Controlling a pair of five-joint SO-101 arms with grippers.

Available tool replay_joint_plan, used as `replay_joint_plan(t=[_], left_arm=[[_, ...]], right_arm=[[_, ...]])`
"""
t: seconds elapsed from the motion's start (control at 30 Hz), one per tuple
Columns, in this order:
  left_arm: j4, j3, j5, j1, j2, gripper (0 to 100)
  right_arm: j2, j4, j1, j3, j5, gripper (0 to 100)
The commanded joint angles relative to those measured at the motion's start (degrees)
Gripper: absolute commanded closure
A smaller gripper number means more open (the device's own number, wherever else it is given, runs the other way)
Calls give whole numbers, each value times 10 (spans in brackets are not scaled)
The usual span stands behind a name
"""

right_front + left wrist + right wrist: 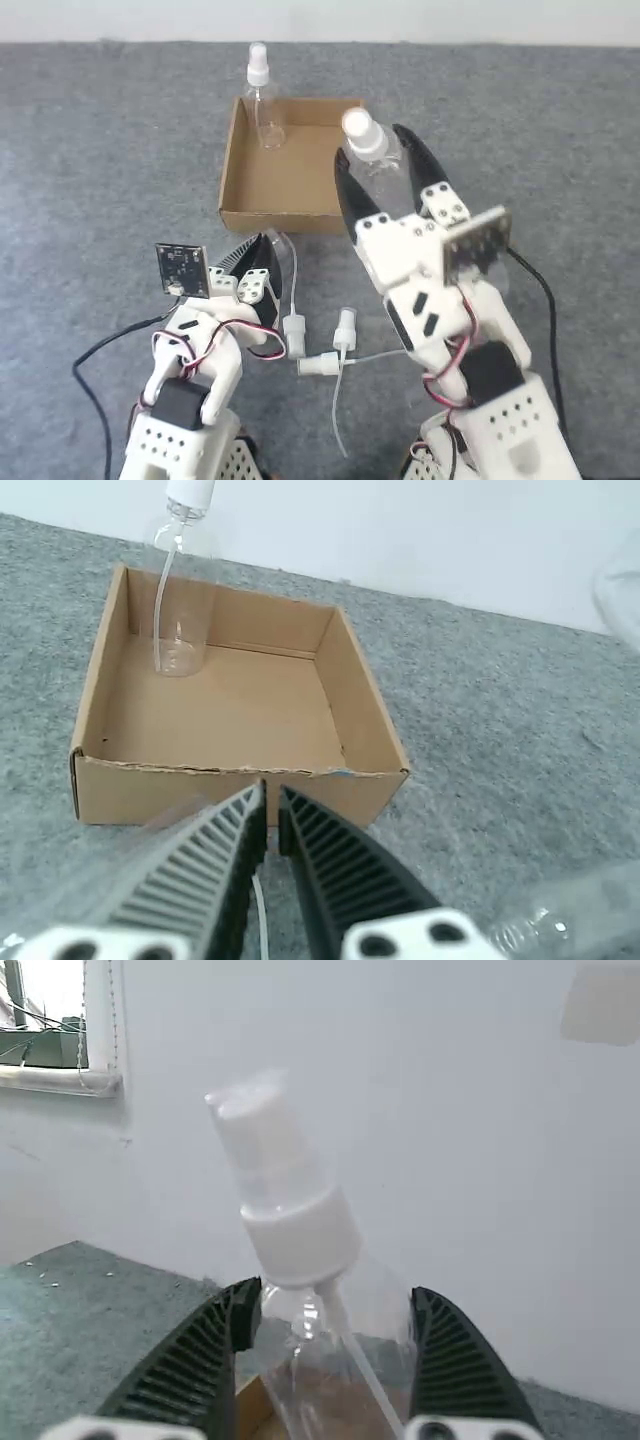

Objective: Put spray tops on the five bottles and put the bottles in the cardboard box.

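My right gripper [372, 152] [335, 1305] is shut on a clear bottle [385, 172] [330, 1380] that carries a white spray top [360, 130] [285, 1205]. It holds the bottle upright above the near right corner of the cardboard box [255, 215] [230, 785]. Another capped bottle [264, 100] [180, 600] stands in the box's far left corner. My left gripper [260, 248] [272, 798] sits low in front of the box, its jaws shut to a thin slit. A clear bottle [283, 248] [560, 920] lies beside it.
Three loose spray tops lie between the arms, with their thin tubes trailing over the grey carpet: one [295, 330], a second [345, 328] and a third [320, 365]. Most of the box floor [250, 710] is bare. Black cables run off each arm's wrist.
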Motion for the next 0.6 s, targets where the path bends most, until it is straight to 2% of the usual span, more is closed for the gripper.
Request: replay_joint_plan(t=[0.0,0.57], left_arm=[[-18,-7,-7,-2,-8,989],[-18,-7,-7,-2,-8,989]], right_arm=[[59,-56,7,-55,-66,893],[241,-249,8,-57,-77,897]])
